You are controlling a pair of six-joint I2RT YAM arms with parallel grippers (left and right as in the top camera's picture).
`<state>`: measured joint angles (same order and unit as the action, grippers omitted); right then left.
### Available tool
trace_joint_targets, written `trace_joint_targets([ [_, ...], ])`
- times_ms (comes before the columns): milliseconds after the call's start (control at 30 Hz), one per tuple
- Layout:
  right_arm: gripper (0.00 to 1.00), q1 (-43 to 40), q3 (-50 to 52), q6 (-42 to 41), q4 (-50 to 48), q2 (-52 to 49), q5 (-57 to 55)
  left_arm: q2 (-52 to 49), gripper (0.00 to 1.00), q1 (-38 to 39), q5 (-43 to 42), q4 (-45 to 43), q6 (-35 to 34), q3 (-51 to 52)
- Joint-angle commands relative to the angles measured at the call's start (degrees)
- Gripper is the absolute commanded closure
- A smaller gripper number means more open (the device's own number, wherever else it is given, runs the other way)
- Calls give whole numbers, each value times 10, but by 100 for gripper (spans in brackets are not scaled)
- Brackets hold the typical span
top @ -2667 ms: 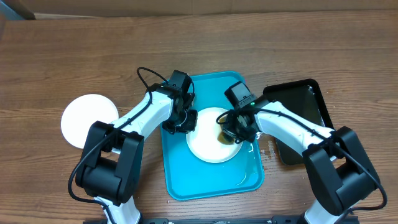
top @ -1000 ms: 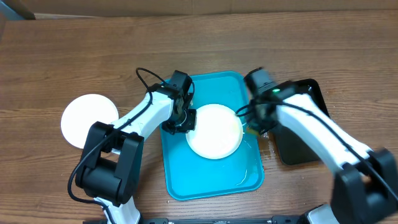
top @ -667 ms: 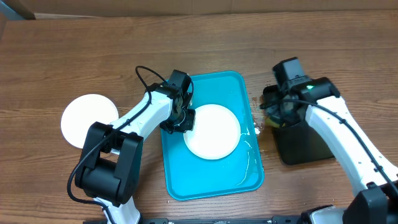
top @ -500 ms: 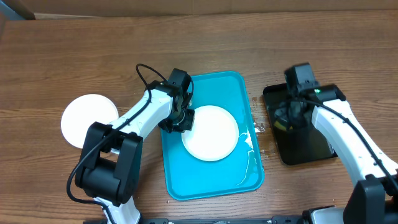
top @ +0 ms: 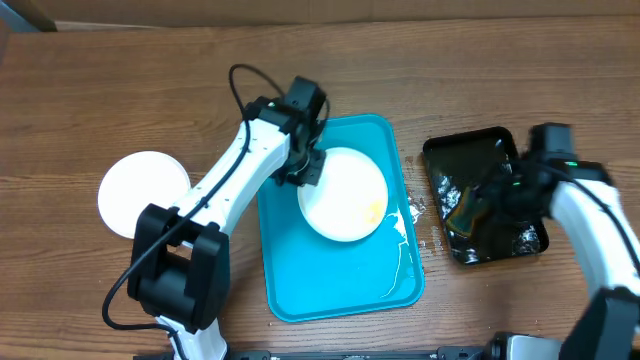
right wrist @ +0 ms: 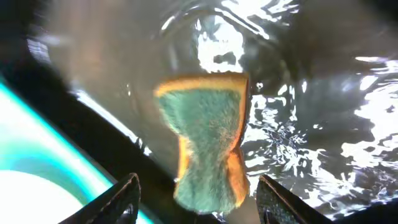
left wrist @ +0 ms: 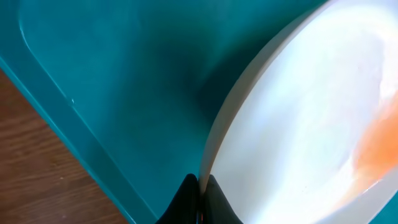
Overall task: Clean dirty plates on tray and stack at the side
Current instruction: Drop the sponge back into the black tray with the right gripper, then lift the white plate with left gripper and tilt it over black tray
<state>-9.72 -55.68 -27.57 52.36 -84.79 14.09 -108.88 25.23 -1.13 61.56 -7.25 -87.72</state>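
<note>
A white plate (top: 343,193) is held up above the blue tray (top: 340,280), with an orange smear low on its right side. My left gripper (top: 308,172) is shut on this plate's left rim. The left wrist view shows the rim (left wrist: 214,143) pinched between my left gripper's (left wrist: 200,186) black fingertips, above the tray floor (left wrist: 124,81). A second white plate (top: 143,192) rests on the table at the far left. My right gripper (top: 480,205) hangs over the black tray, open, its fingers (right wrist: 124,193) clear of a green and yellow sponge (right wrist: 208,143).
The glossy black tray (top: 500,150) holds water and the sponge (top: 462,212), right of the blue tray. White droplets lie on the blue tray's right side (top: 400,235) and on the wood beside it. In the right wrist view the blue tray's edge (right wrist: 25,124) passes at lower left.
My right arm swung from the blue tray to the black tray and opened, letting go of the sponge. My left gripper rose with the plate's rim; an orange smear now shows.
</note>
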Motion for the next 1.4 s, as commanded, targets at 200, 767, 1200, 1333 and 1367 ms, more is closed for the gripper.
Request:
trace_joint_targets([
  [200,36,-97,-29,40,40,108,66,-1,96,106,61,-74,1,-123],
  [767,36,-103,-29,40,67,110,51,-34,96,303,491,-409,147,-122],
  [1200,35,-103,-29,40,67,110,51,-34,96,372,590,-540,349,-122],
  [1333,35,-103,-29,40,67,110,51,-34,96,379,602,-553,369,-122],
  [1367,36,-103,-29,40,67,110,51,-34,96,380,603,-554,370,-122],
])
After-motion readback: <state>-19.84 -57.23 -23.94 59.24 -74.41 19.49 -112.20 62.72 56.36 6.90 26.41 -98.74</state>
